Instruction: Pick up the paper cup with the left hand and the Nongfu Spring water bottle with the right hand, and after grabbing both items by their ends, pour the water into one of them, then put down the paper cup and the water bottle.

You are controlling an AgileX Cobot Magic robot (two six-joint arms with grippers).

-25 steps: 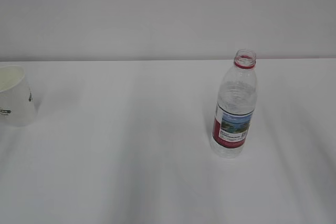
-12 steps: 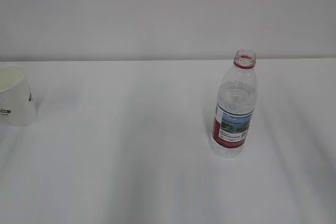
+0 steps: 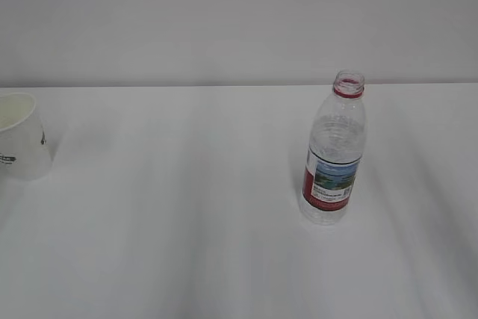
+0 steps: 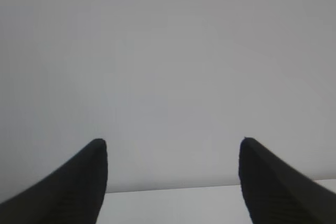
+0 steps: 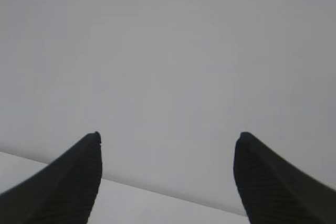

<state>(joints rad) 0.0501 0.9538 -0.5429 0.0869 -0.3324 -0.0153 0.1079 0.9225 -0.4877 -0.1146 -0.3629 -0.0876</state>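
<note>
The paper cup (image 3: 21, 137) stands upright at the far left of the white table, white with small dark marks on its side. Right of centre stands the Nongfu Spring water bottle (image 3: 333, 153), uncapped, with a red neck ring and a red-and-white label. I cannot make out a water level in it. Neither arm shows in the exterior view. In the left wrist view my left gripper (image 4: 173, 148) is open, with only wall and table edge between its black fingertips (image 4: 92, 174). My right gripper (image 5: 167, 140) is likewise open and empty, facing the wall.
The white table (image 3: 187, 244) runs back to a plain grey wall (image 3: 224, 20). Faint soft shadows lie across the table's front part. Nothing else stands on it.
The cup and bottle have not moved. Only the faint shadows on the table have shifted slightly.
</note>
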